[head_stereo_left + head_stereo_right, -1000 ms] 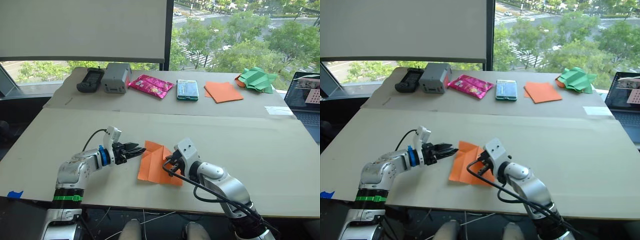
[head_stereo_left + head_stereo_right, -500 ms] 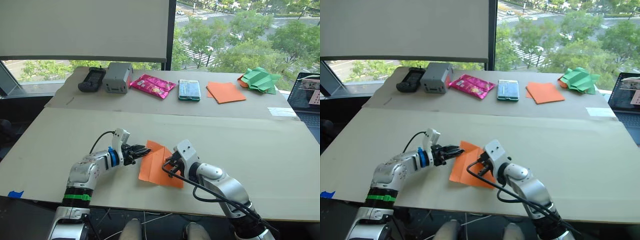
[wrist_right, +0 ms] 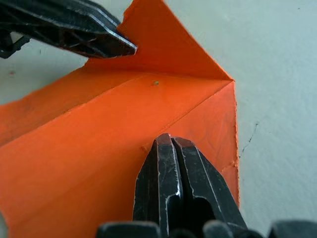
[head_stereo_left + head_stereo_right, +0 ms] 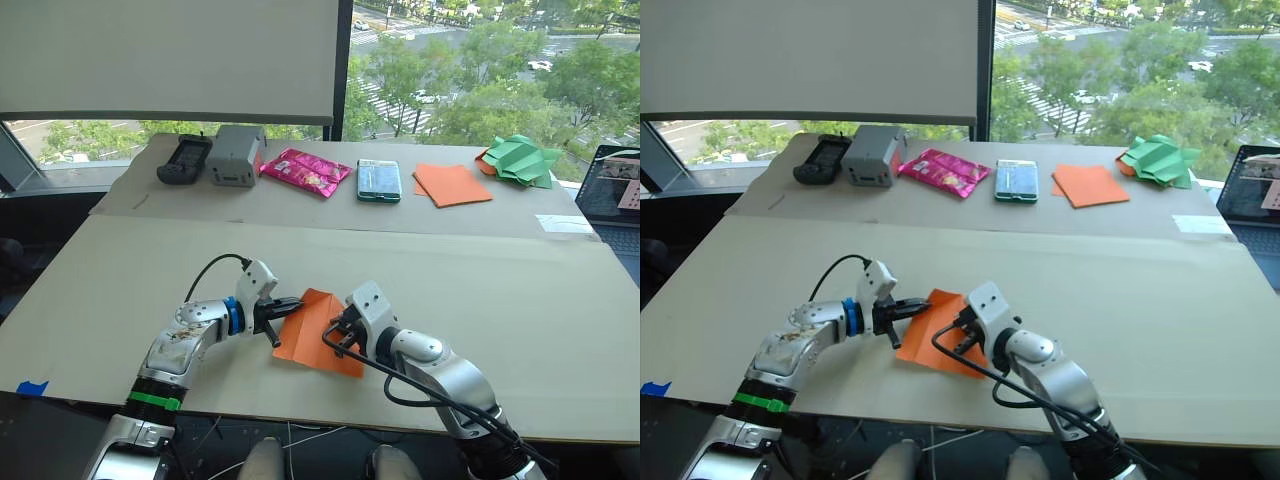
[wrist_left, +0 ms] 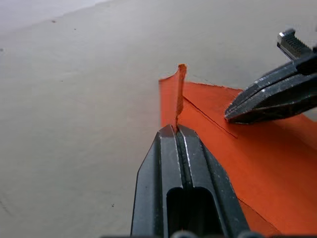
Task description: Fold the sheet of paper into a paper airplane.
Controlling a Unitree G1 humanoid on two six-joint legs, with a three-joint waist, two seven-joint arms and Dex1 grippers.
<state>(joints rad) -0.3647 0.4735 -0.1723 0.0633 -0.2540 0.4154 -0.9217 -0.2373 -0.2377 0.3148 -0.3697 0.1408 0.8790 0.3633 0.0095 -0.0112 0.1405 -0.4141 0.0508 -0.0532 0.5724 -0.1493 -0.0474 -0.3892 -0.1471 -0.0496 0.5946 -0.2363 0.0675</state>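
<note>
From the head views the two grippers meet over the sheet of paper [image 4: 318,331] at the near part of the table [image 4: 520,300], but how each one grips is hard to read there. The left wrist view settles it: the left gripper [image 5: 177,128] is pinched tight on a thin edge of the paper, which stands up on end from between its closed fingertips, while the rest of the sheet spreads flat beyond and to the side. The right wrist view shows the right gripper [image 3: 170,140] with its fingers pressed together, tips down on the flat orange surface just short of a diagonal crease; a folded corner flap rises beyond it, towards the left gripper's tips. The sheet lies directly under the right gripper.
</note>
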